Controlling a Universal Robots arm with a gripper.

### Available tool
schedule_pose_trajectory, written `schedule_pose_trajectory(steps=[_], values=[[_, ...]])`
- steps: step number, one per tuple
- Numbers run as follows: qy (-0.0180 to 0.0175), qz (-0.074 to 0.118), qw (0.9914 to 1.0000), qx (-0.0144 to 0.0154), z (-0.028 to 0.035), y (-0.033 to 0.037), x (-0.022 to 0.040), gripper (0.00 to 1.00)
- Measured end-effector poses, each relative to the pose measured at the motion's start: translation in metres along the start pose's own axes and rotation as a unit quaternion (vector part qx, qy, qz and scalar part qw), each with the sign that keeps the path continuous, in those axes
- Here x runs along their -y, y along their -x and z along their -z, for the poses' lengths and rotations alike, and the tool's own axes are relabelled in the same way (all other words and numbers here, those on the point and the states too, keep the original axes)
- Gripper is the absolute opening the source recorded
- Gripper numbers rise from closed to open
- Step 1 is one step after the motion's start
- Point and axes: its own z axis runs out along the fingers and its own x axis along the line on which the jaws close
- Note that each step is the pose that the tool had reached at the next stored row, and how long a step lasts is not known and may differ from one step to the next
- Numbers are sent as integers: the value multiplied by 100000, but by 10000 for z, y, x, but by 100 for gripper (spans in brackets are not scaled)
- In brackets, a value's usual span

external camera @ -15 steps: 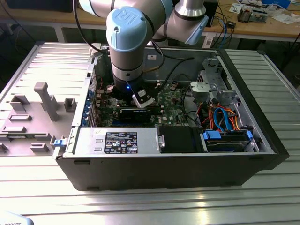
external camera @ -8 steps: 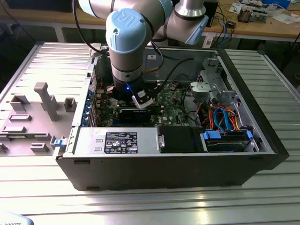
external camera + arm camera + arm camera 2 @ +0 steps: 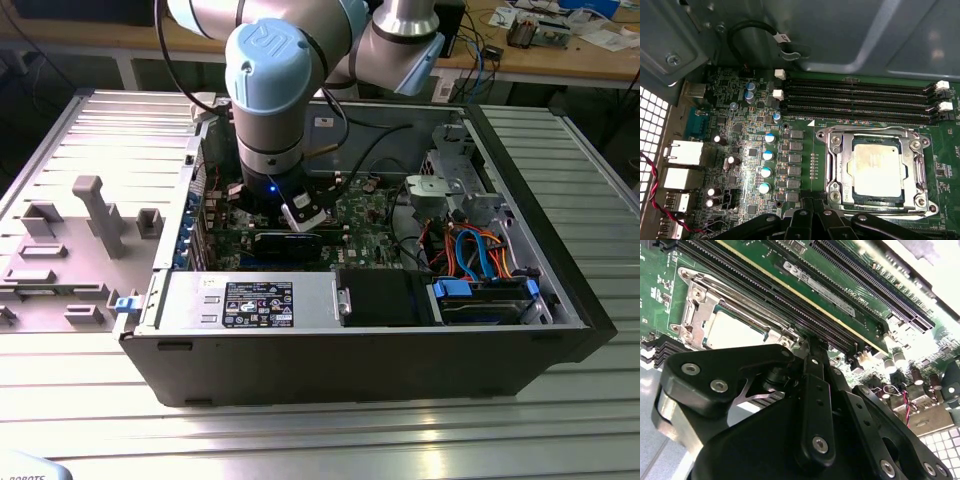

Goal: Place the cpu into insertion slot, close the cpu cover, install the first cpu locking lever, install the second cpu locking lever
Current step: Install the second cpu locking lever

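The cpu (image 3: 876, 170) (image 3: 732, 332) lies flat in the insertion slot (image 3: 875, 200) on the green board, its dull silver top showing. The cpu cover (image 3: 840, 165) (image 3: 697, 302) rests down around it as a silvery frame. Thin metal levers (image 3: 872, 131) run along the frame's edges; whether they are latched I cannot tell. My gripper (image 3: 812, 202) (image 3: 812, 342) hangs low at one edge of the socket, its black fingers shut with nothing visible between them. In the exterior view the arm reaches down into the open computer case, with the gripper (image 3: 300, 218) over the board.
Long black memory slots (image 3: 855, 100) run right beside the socket. Capacitors (image 3: 769, 139) and rear ports (image 3: 682, 152) stand on the other side. The case holds a power supply (image 3: 250, 300) and a drive bay with blue cables (image 3: 480, 255). A grey fixture (image 3: 70, 240) lies on the exterior view's left.
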Motion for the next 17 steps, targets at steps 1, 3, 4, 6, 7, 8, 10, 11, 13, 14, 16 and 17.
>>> schedule_pose_trajectory(steps=[1,3,4,6,7,8,10,11,13,14,16,17], values=[[25,2,100000,-5,-2,-1,1,11],[287,-10,100000,10,-8,-3,1,11],[322,-7,99999,12,-8,-2,1,11],[383,-1,99999,19,-9,-2,1,11],[385,-3,99999,19,-9,-2,1,11],[386,0,99999,17,-9,-2,1,11],[385,-1,99999,21,-9,-2,1,11],[383,-3,99999,20,-9,-2,1,11],[393,3,99999,14,-10,-2,-1,11],[435,9,99999,15,-10,-2,-2,11],[541,-2,99999,22,-17,-2,-1,11],[560,-7,99998,16,-25,-3,1,11]])
